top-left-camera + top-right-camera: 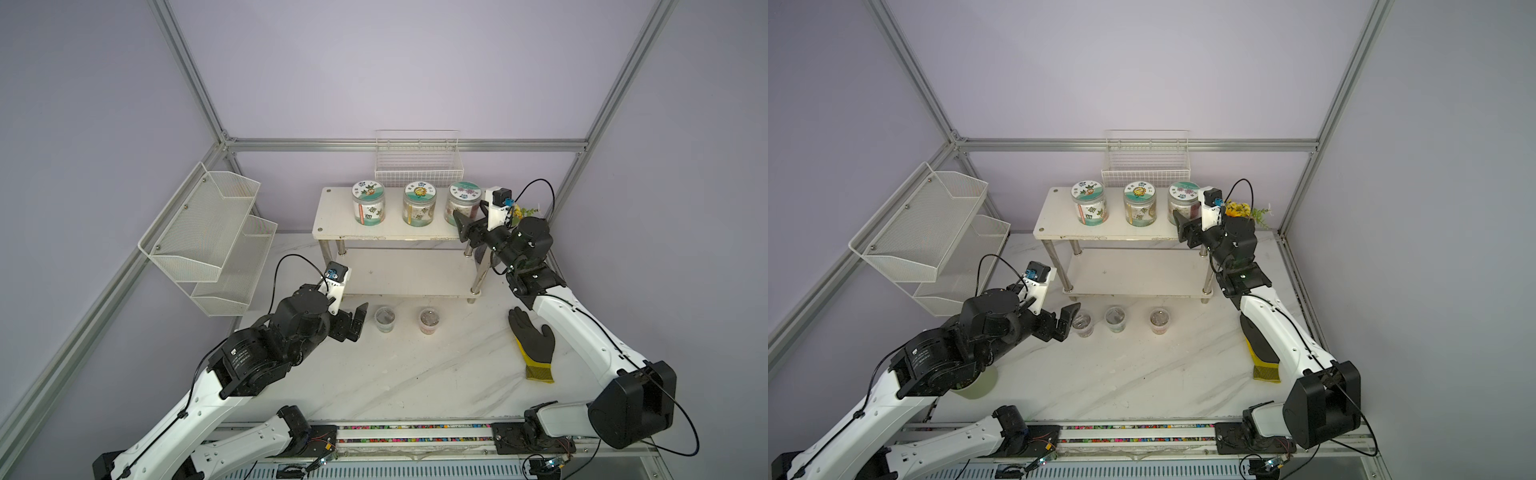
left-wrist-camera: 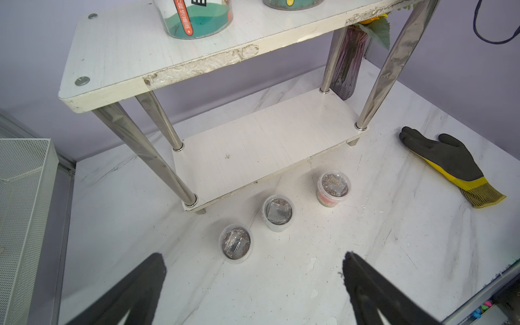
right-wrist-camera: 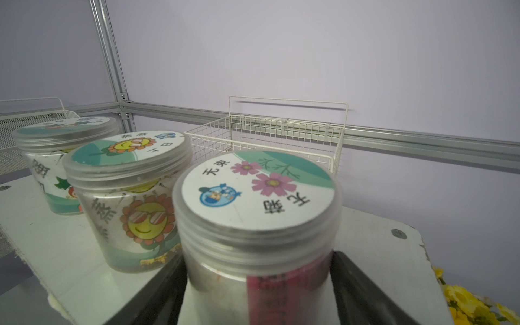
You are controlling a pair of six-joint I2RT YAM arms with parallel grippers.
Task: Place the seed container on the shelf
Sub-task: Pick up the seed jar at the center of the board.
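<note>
Right wrist view: jar (image 3: 257, 213) at the shelf's (image 3: 380, 239) right end.
Right end effector (image 3: 259, 257) clasps it; left end effector (image 2: 253, 255) gapes wide, empty.

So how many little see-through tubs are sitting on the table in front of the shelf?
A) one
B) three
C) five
B: three little tubs stand in a row on the table, just in front of the shelf.

The right gripper (image 1: 469, 216) reaches over the shelf (image 1: 340, 216), jaws either side of the rightmost jar (image 1: 464, 192).
</note>
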